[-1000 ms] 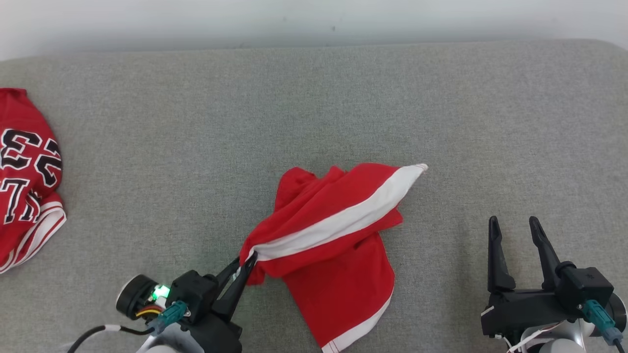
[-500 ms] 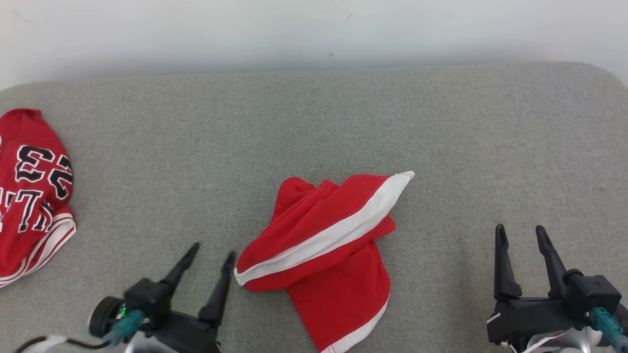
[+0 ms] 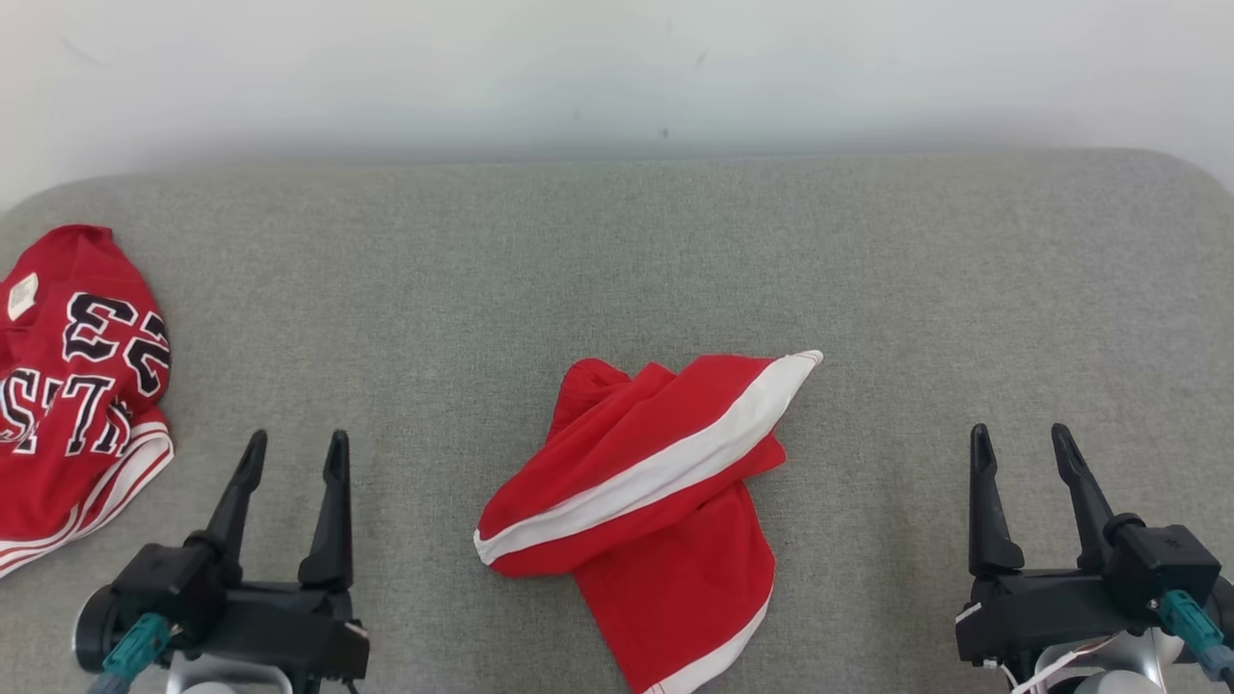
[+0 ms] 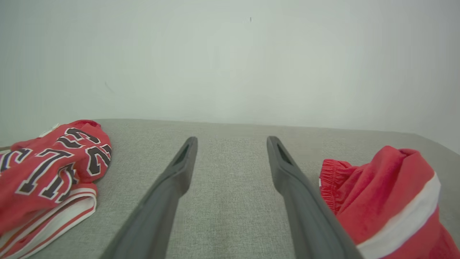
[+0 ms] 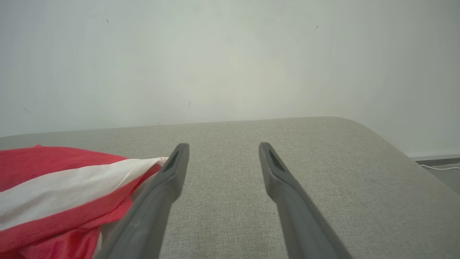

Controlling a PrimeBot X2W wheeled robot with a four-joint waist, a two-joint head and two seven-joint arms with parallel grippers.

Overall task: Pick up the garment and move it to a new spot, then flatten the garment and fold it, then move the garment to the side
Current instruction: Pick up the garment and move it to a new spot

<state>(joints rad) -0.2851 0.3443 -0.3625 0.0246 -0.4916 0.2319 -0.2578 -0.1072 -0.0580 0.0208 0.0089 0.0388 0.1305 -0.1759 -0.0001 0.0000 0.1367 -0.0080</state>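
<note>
The red shorts (image 3: 656, 482) w/ a white stripe lie crumpled mid grey cushion (image 3: 617, 251), nothing touching them. L gripper (image 3: 297, 439) sits well left of the shorts, fingers spread apart & empty; R gripper (image 3: 1019, 432) well right of them, likewise spread & empty. A red jersey (image 3: 77, 386) w/ black numbers lies further left of the shorts, beyond the L gripper.

The garment (image 3: 665, 501), red shorts with a white side stripe, lies crumpled and folded over itself at lower centre of the head view, on the grey fabric surface (image 3: 617, 270). Its striped corner points toward the upper right, and the gathered waistband is at its upper left.
</note>
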